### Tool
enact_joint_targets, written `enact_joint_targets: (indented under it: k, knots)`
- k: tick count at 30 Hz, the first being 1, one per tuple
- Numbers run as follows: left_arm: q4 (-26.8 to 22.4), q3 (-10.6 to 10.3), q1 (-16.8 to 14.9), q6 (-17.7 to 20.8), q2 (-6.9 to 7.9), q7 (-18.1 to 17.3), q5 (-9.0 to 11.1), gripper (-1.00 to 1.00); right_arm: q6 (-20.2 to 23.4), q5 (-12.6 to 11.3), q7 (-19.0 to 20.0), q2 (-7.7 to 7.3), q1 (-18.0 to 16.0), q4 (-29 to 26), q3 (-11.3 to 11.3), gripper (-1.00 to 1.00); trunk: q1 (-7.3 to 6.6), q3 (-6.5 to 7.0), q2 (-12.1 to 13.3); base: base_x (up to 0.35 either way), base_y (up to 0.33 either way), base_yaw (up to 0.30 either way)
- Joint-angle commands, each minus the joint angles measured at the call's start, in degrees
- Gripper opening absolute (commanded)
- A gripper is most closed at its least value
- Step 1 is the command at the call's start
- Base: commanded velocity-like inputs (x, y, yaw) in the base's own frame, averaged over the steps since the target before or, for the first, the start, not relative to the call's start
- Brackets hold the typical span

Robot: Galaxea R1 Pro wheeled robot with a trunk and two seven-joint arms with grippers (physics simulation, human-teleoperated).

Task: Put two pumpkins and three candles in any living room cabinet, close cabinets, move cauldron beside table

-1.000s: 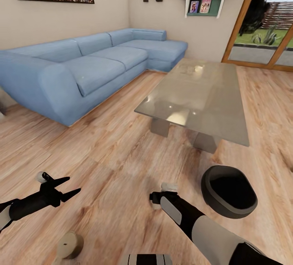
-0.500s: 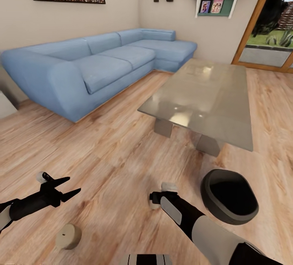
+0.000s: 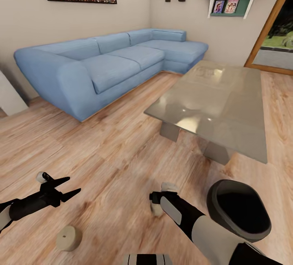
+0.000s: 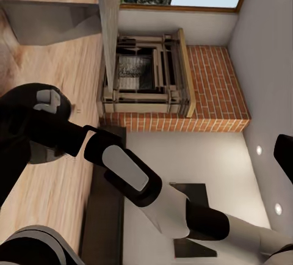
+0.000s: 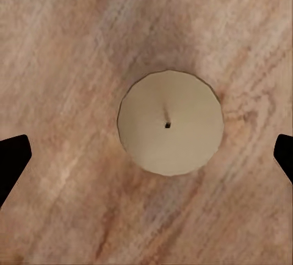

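Here, the scene by its parts:

Step in hand: judged as the candle pickup; the right gripper [image 5: 146, 155] hangs straight above a candle [image 5: 170, 123] standing on the wood floor [image 3: 114, 151], wick up.

Right gripper: spread wide, its two dark fingertips [image 5: 12, 158] at 9 and 3 o'clock of the candle in the right wrist view, both well clear of it and holding nothing.

Left gripper [image 3: 67, 188]: at 8 o'clock in the head view, its two pointed fingers parted and empty.

Second candle [image 3: 69, 237]: on the floor at 7 o'clock in the head view, near the left gripper and below it.

Cauldron [image 3: 240, 210]: at 4 o'clock, mouth up, on the floor just beside the near end of the table [image 3: 219, 102], which lies at 2 o'clock.

Sofa [image 3: 106, 65]: blue, at 11 o'clock, against the wall.

Pumpkins and cabinet: not to be placed from these views.

Next move calls for: a straight descent, keeping the candle centred, then closing; the stub is short, so the fingers must go low.

Risk: an off-centre close could tip or roll it.
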Motion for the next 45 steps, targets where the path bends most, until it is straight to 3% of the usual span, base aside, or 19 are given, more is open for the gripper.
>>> enact_joint_targets:
  k: [1, 32, 45]
  knots:
    - [0.0, -0.3, -0.1, 0.5, 0.06, -0.2, 0.3, 1.00, 0.1, -0.4, -0.4, -0.05, -0.1, -0.1, 0.4, 1.00, 0.01, -0.05, 0.0, 0.178, -0.074, 0.081]
    - [0.1, -0.3, -0.1, 0.5, 0.14, -0.2, 0.6, 1.00, -0.9, -0.4, -0.4, -0.13, -0.1, -0.1, 0.4, 1.00, 0.01, -0.05, 0.0, 0.070, -0.061, 0.005]
    - [0.1, -0.3, -0.1, 0.5, 0.11, -0.2, 0.7, 1.00, -0.9, -0.4, 0.3, -0.04, -0.1, -0.1, 0.4, 1.00, 0.34, -2.93, -0.2, 0.000, 0.000, 0.000]
